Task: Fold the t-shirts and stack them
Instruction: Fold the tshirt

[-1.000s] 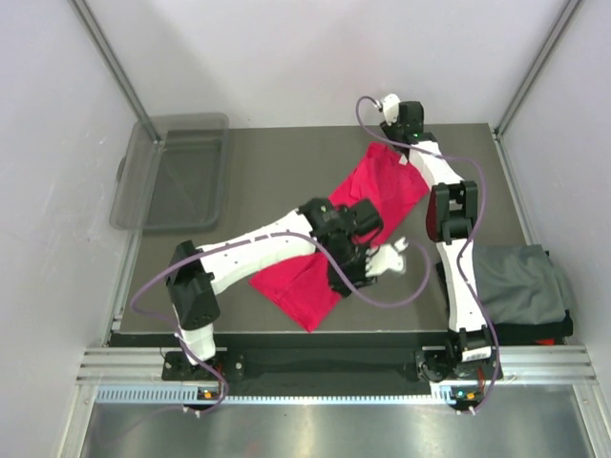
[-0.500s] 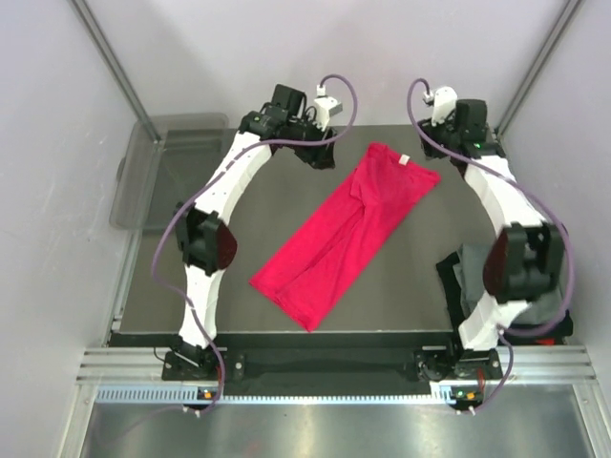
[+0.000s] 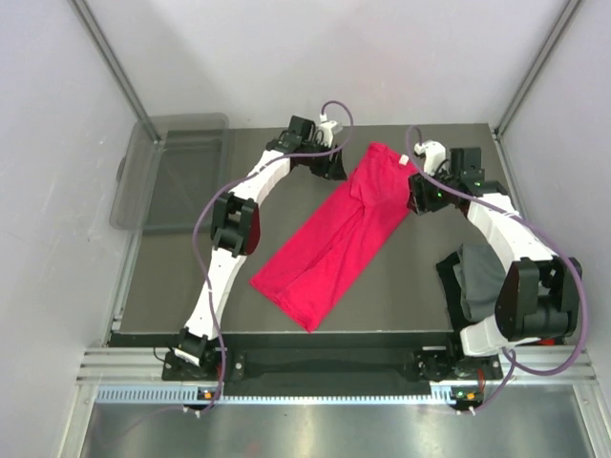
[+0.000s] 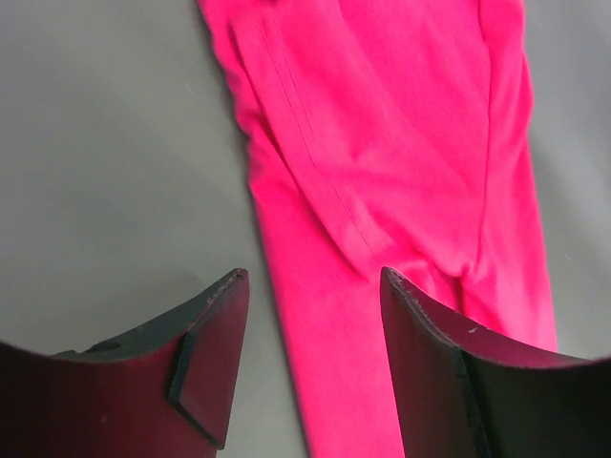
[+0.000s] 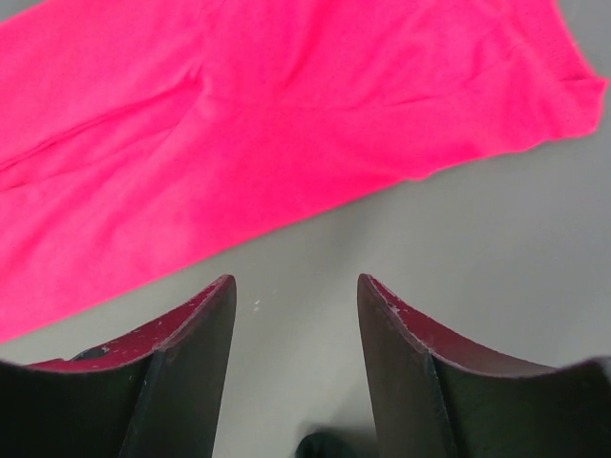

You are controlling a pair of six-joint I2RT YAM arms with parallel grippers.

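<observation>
Red cloth t-shirt [image 3: 339,239], folded long, runs 7 to 1 o'clock, its far end flanked by half-open left claw [image 3: 332,168] and right claw [image 3: 418,194].

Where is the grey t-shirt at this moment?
Top view: the grey t-shirt lies at the table's near right edge, partly hidden by the right arm, apart from the red t-shirt spread diagonally mid-table.
</observation>
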